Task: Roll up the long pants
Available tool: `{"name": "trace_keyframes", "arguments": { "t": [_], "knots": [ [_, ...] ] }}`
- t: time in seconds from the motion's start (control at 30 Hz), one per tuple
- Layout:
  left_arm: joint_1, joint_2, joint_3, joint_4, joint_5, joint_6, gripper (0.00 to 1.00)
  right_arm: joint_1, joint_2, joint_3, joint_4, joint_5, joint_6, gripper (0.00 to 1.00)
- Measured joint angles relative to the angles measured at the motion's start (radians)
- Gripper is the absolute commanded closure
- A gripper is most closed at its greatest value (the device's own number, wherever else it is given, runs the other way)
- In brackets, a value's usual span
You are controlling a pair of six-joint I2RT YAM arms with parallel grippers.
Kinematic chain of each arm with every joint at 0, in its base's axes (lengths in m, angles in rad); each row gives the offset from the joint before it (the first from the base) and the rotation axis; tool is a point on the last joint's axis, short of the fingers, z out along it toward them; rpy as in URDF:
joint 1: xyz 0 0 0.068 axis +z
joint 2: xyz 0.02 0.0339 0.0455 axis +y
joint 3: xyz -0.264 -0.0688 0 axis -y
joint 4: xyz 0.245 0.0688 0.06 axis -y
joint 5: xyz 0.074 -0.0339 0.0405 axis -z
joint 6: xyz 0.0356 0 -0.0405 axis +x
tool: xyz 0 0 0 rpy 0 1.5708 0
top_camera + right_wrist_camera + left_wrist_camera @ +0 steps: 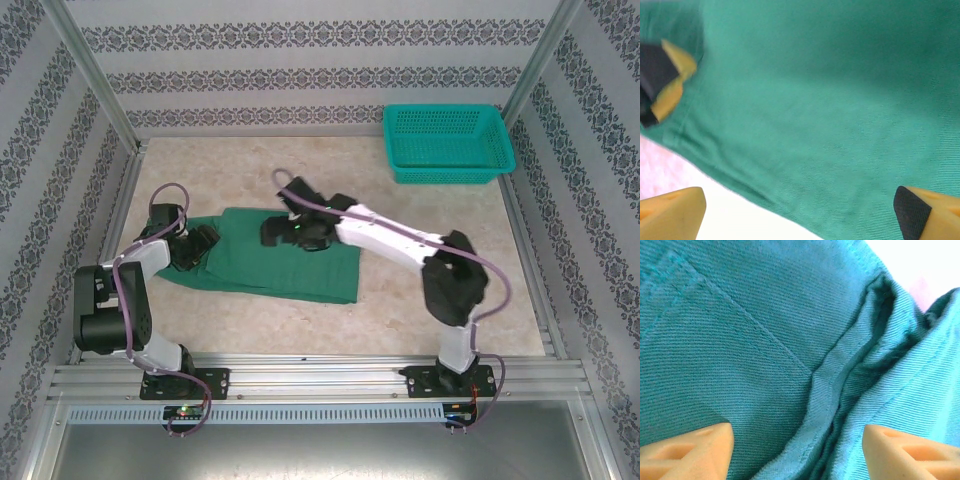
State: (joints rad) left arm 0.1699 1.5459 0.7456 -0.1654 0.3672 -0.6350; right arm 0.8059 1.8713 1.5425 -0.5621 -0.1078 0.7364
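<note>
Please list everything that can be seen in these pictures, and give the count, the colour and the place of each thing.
long pants: one, dark green, lying folded flat on the table, left of centre.
mesh basket: one, teal, far right corner of the table, apart from the pants.
table: one, beige marbled top.
wallpaper: grey and white pattern, on the walls around the table.
left arm: one, black and white, near left.
right arm: one, black and white, reaching over the pants.
left pincer: one, orange fingers, open over a fold.
right pincer: one, yellow-orange fingers, open over the cloth.
</note>
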Motion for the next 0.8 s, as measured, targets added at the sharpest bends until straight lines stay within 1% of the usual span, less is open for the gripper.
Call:
{"name": "trace_keyframes", "arguments": {
  "t": [0.1,0.17,0.27,0.37,0.5,0.67,0.8],
  "knots": [
    [0.001,0.014,-0.001,0.027,0.024,0.003,0.31,-0.072,-0.080,-0.098,0.041,0.009,0.007,0.03],
    [0.001,0.020,-0.001,0.043,0.042,0.004,0.33,-0.092,-0.095,-0.138,0.050,0.012,0.013,0.03],
    [-0.001,0.021,-0.003,0.053,0.063,0.006,0.33,-0.097,-0.091,-0.174,0.057,0.013,0.018,0.03],
    [-0.008,0.018,-0.008,0.058,0.081,0.007,0.34,-0.097,-0.082,-0.178,0.066,0.012,0.021,0.03],
    [-0.029,-0.016,-0.019,0.056,0.108,0.014,0.38,-0.098,-0.059,-0.178,0.092,0.011,0.028,0.03],
    [-0.064,-0.066,-0.020,0.050,0.148,0.026,0.44,-0.124,-0.025,-0.182,0.119,-0.010,0.046,0.04],
    [-0.085,-0.073,-0.020,0.026,0.153,0.040,0.44,-0.161,-0.021,-0.219,0.145,-0.023,0.055,0.04]
  ]
}}
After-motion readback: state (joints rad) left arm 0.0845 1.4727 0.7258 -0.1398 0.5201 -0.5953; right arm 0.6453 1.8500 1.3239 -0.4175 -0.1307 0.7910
